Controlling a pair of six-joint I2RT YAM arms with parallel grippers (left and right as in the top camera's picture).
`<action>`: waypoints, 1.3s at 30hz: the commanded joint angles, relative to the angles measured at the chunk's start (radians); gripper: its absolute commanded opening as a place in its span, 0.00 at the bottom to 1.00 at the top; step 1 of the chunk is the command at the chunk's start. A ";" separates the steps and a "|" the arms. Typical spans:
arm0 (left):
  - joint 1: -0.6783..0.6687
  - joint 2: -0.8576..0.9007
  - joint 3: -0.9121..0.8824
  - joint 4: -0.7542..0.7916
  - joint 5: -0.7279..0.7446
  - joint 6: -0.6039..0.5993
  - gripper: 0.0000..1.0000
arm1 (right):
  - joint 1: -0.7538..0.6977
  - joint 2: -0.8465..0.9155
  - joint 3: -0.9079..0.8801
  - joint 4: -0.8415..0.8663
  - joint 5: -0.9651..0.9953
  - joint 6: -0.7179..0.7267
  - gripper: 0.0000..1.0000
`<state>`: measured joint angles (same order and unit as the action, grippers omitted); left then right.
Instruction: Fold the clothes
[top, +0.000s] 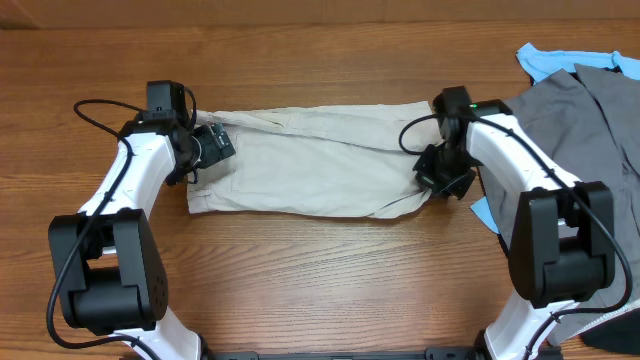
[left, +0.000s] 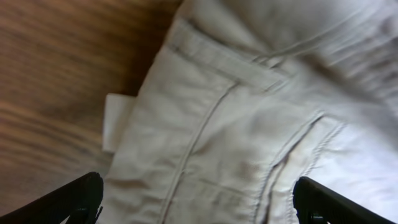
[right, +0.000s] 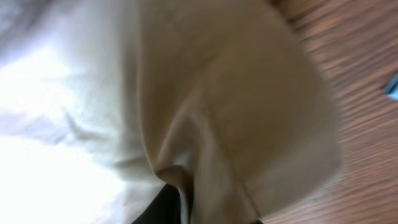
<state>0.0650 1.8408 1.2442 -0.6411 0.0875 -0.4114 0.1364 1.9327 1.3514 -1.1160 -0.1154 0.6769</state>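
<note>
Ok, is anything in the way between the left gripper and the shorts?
Nothing visible. The left gripper hangs open directly over the shorts, with only their bare fabric beneath it.

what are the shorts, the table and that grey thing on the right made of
The shorts look like woven cotton-type twill, matte pale beige, going by the stitched seams, belt loop and soft creases. The table is wood or wood-look laminate, brown grain with a slight sheen; I cannot tell which. The grey garment is thin matte fabric lying in soft folds; its fibre is unclear.
</note>
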 joint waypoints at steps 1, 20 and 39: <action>-0.006 0.014 -0.001 0.030 0.044 0.031 0.99 | -0.076 -0.052 0.009 -0.008 0.034 0.012 0.19; -0.029 0.050 -0.002 0.170 0.141 0.030 0.81 | -0.156 -0.074 0.072 0.254 -0.095 -0.262 0.54; -0.033 0.208 -0.002 0.251 0.090 0.022 0.92 | -0.100 0.072 0.061 0.367 -0.103 -0.262 0.54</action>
<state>0.0387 1.9823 1.2488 -0.3733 0.1871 -0.3885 0.0216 1.9953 1.4086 -0.7586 -0.2054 0.4210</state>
